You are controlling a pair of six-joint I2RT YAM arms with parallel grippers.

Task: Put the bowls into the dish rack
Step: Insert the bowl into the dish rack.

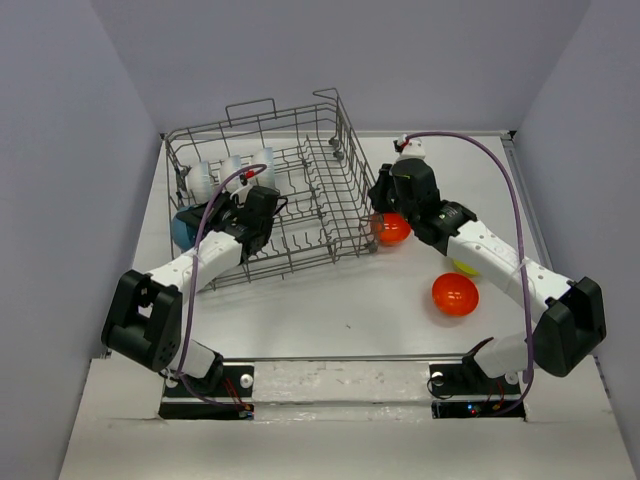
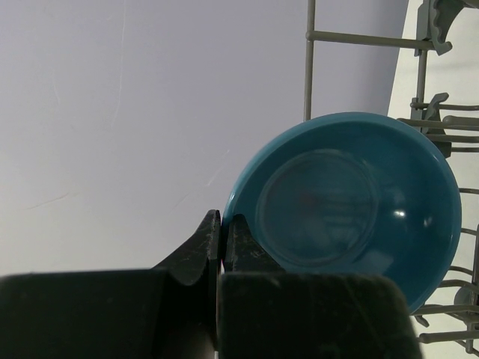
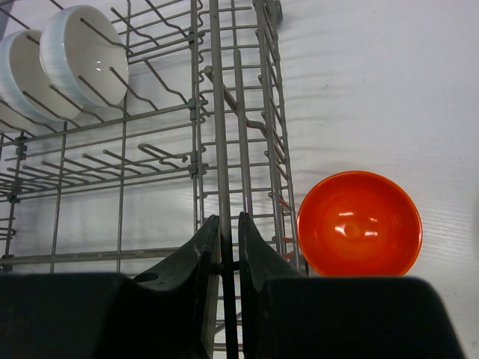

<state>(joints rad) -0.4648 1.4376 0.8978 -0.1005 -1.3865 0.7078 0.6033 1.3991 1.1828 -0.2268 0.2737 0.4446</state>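
3 white bowls (image 1: 235, 172) (edgewise) in dish rack (image 1: 352, 190)

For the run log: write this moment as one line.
left gripper: shut on rim of round glossy blue bowl | right gripper: shut on grey metal wire dish rack | in rack: round white bowls | outside rack: round orange-red bowls

Table top (image 1: 330, 320): white, matt, running from the near edge back to the far wall.

Three plain walls, pale lilac-grey, close it in: far wall (image 1: 350, 50), left wall (image 1: 60, 180), right wall (image 1: 590, 130).

A thin metal rail (image 1: 522, 185) follows the table's right edge. It ends at a small dark fitting (image 1: 512, 133) in the far right corner.

At the near edge a scuffed pale strip (image 1: 340, 383) lies across the front, with a flat pale ledge (image 1: 340, 445) nearer still.
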